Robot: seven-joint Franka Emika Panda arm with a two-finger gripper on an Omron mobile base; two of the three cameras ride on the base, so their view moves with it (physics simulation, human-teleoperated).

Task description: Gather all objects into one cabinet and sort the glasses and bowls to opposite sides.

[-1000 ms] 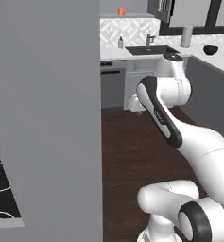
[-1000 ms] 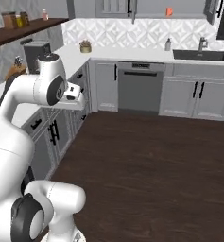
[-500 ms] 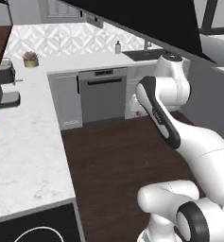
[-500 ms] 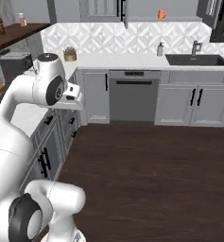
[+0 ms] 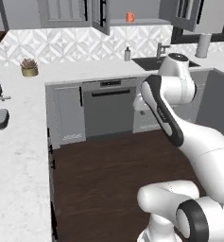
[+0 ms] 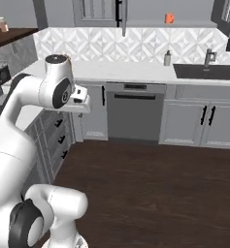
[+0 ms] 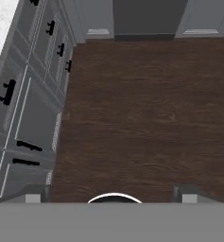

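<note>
Here, the two-finger gripper [image 7: 111, 196] points down at the dark brown plank floor [image 7: 146, 108]; only its two grey fingertips [image 7: 34, 193] show at the bottom of the hand view, set wide apart with nothing between them, so it is released and empty. In the left base view the hand is largely masked by the white arm's own wrist.

One small bright orange handled mug [image 5: 130, 17] [image 6: 169, 18] stands upright on the flat grey shelf of the grey wall cabinet [image 5: 146, 21] [image 6: 194, 23], above the white counter [image 5: 85, 71] and left of the dark sink [image 6: 206, 71]. Its long axis is vertical; the handle's direction is too small to make out. The cabinet's top is cut off by the frame edge, and its door with the long black bar handle [image 6: 120, 10] stands open, seen edge-on.

Compared with half a second earlier, both base views have shifted as a whole: the camera has moved, and the grey dishwasher front [image 6: 135, 114] now sits nearer centre.
</note>
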